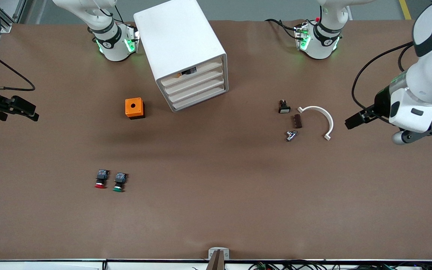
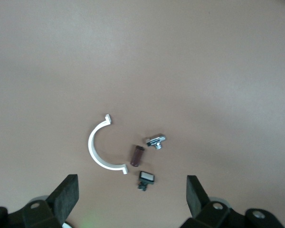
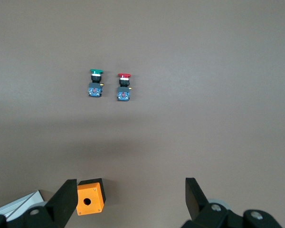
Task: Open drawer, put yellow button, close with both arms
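Observation:
The white cabinet (image 1: 180, 41) stands near the arms' bases, and one corner of it shows in the right wrist view (image 3: 14, 205). Its top drawer (image 1: 201, 71) sits in line with the three lower ones. A small dark part with an orange speck (image 1: 188, 71) shows in the gap above the drawer front; I cannot tell if it is the yellow button. My left gripper (image 1: 351, 122) is open and empty over the table at the left arm's end (image 2: 131, 199). My right gripper (image 1: 32, 111) is open and empty at the right arm's end (image 3: 130, 202).
An orange box with a hole (image 1: 134, 108) (image 3: 90, 197) stands beside the cabinet. Red-capped (image 1: 101, 179) (image 3: 124, 87) and green-capped (image 1: 119, 182) (image 3: 95, 83) buttons lie nearer the front camera. A white curved clip (image 1: 323, 116) (image 2: 97, 147), brown block (image 1: 297, 120), metal fitting (image 1: 291, 135) and black switch (image 1: 284, 107) lie near the left gripper.

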`<state>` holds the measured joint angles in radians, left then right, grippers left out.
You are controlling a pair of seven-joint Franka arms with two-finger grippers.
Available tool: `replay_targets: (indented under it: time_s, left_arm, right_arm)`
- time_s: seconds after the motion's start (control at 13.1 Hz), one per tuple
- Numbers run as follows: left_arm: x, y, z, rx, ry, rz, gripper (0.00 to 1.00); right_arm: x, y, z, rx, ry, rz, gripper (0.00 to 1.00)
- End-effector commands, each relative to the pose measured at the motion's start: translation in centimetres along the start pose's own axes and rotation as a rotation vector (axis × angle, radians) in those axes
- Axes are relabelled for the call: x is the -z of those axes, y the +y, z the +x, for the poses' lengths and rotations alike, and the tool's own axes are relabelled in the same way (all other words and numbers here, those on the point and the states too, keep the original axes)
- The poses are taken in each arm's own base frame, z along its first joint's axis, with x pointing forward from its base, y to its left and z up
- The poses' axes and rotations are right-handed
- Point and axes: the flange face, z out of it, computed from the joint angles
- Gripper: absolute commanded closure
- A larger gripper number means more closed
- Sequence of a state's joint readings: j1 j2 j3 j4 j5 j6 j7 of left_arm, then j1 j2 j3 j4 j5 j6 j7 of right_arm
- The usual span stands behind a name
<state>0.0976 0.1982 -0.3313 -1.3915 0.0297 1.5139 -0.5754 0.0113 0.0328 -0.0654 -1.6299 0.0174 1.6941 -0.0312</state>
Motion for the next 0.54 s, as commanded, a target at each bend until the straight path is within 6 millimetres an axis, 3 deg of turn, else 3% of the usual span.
replay_targets:
  time_s: [0.0, 0.15, 0.46]
  left_arm:
    - [2.0, -2.4, -2.3, -0.142, 0.029, 0.046, 0.0]
    - [2.6, -5.7, -2.9, -0.238, 0.027, 0.056, 0.0]
    - [3.3, -7.5, -7.2, -0.298, 0.052, 0.051, 0.0]
  right_arm:
    - [0.8, -0.2, -0.4, -0.006, 0.013, -0.017, 0.0]
    - [0.8, -0.1, -0.3, -0.009, 0.014, -0.015, 0.0]
    - [0.7, 0.9, -0.4, -0.023, 0.011, -0.014, 0.0]
